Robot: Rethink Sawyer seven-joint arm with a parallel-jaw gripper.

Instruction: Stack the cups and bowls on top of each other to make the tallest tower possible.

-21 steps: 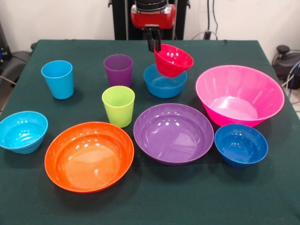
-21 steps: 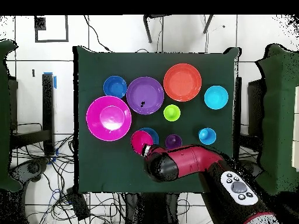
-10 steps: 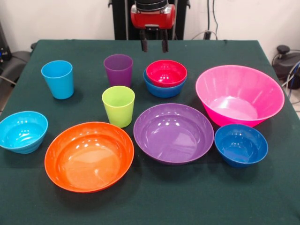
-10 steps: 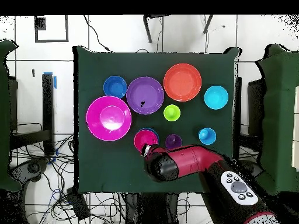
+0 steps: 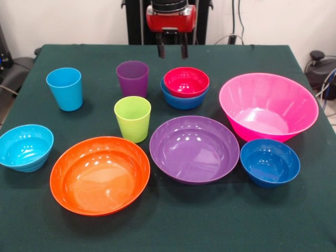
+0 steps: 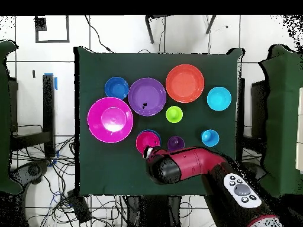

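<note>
You will find no brand, label or writing that can be read on any cup, bowl or on the arm.

Your gripper (image 5: 172,51) hangs released and empty, its two dark fingers (image 5: 161,51) spread apart and pointing straight down, above the table just behind the red bowl and clear of everything.

In the front view the red bowl (image 5: 186,81) sits nested, mouth up, inside the blue bowl (image 5: 182,100), and only the blue one's rim and lower wall show beneath it. That pair is your tower so far, standing upright with its axis vertical.

Taking the wide purple bowl (image 5: 194,148) as the clock's centre in the front view:
- the tower is at 12 o'clock
- the purple cup (image 5: 132,78) is at 11 o'clock, just beside the tower
- the lime green cup (image 5: 132,118) is at 10 o'clock
- the light blue cup (image 5: 64,88) is further out at 10 o'clock
- the orange bowl (image 5: 100,175) is at 8 o'clock
- the cyan bowl (image 5: 25,147) is at 9 o'clock, near the table (image 5: 220,226) edge
- the big pink bowl (image 5: 268,106) is at 2 o'clock
- the dark blue bowl (image 5: 270,162) is at 3 o'clock

Every cup stands upright, wide mouth up, and every bowl opens upward.
</note>
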